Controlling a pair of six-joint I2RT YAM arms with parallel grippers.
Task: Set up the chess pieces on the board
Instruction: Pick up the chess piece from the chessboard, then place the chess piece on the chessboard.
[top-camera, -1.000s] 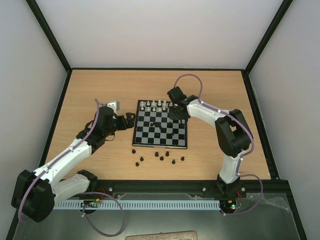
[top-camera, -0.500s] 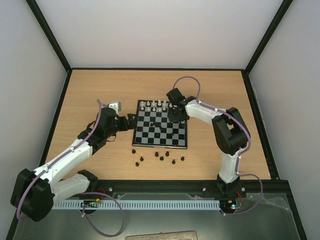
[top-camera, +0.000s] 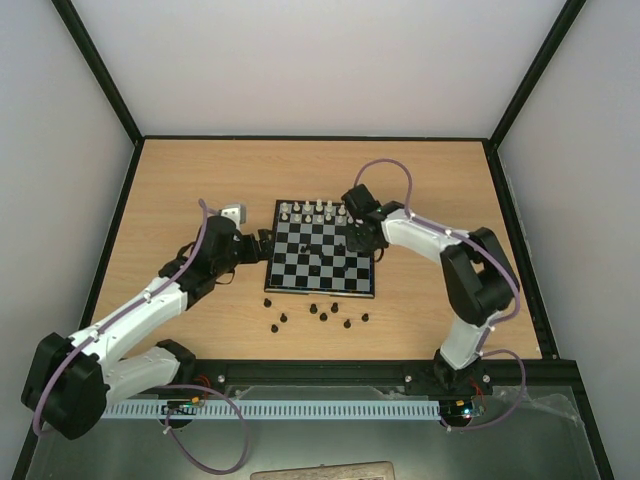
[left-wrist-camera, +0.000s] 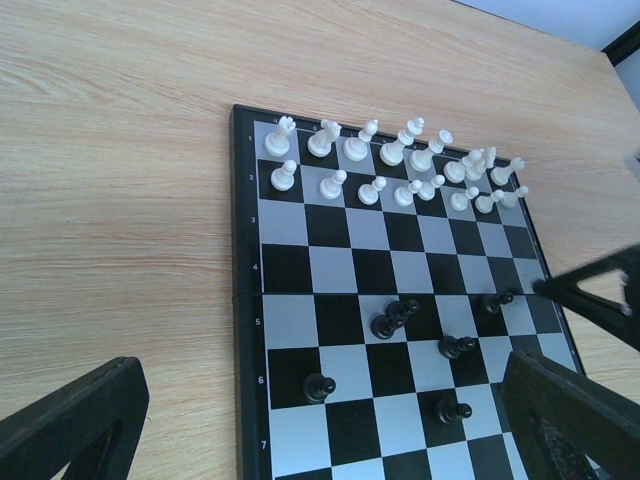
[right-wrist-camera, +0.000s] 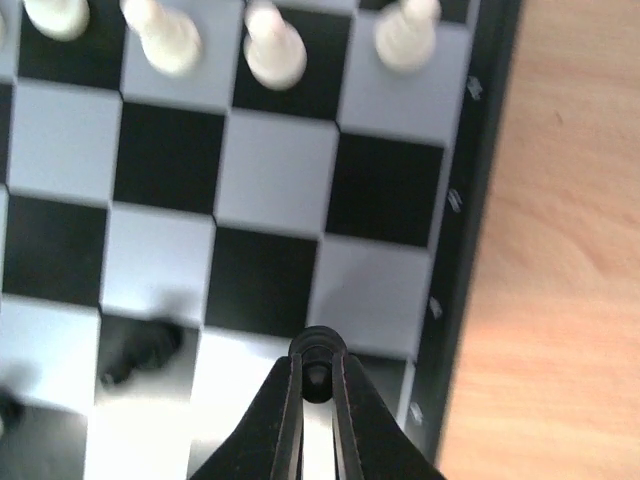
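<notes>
1 tiny round-topped black piece (right-wrist-camera: 316, 372) pinched in right jaws, left jaws spread wide, empty

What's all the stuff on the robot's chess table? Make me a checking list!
Surface: wooden table, bare around the board except for loose black pieces.
Job's things: chessboard; black pieces, a few on the board, several more loose on the table at its near edge; white pieces, lined up in two rows at the board's far end.
Grippers: left gripper open beside the board's left edge; right gripper shut on a black piece near the board's right edge.
Cables: purple cable looping along each arm.
Surroundings: white walls.
</notes>
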